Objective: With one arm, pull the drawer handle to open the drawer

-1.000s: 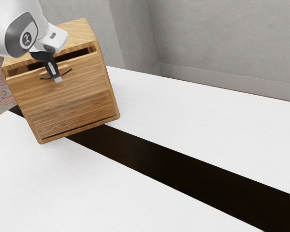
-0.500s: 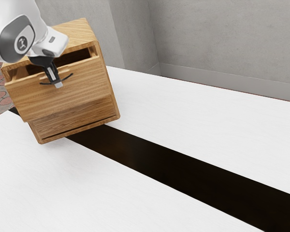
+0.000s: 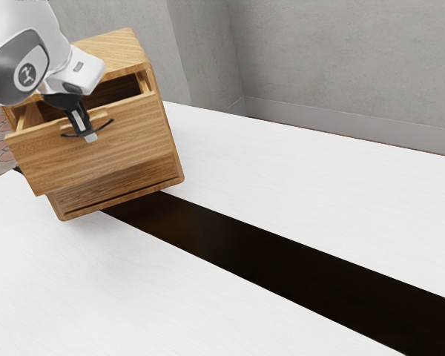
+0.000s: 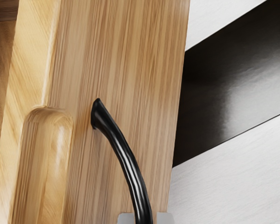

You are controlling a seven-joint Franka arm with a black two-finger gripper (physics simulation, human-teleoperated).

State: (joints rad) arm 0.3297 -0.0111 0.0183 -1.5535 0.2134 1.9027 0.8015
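**While the gripper clamps the handle, the drawer stands part-way out of the cabinet**

Where the cabinet [image 3: 126, 52] sits on the white table [image 3: 297, 170], you can see its top drawer [image 3: 104, 152] drawn forward from its face. A dark opening shows between the drawer front and the cabinet's top. The lower front of the cabinet lies flush, under the overhanging drawer.

The arm [image 3: 30, 63] comes in above the cabinet, and its gripper [image 3: 85, 132] points down onto the drawer front. The thin black handle [image 3: 98, 126] crosses between the fingers. In the wrist view the handle [image 4: 123, 158] curves out from the wood and runs down between two pale pads [image 4: 162, 218], one on each side and both against it. So read the fingers as closed on the handle.

A black strip [image 3: 282, 259] in the table runs from under the cabinet's front toward the exterior view's lower right. Behind the cabinet a grey wall [image 3: 341, 52] rises.
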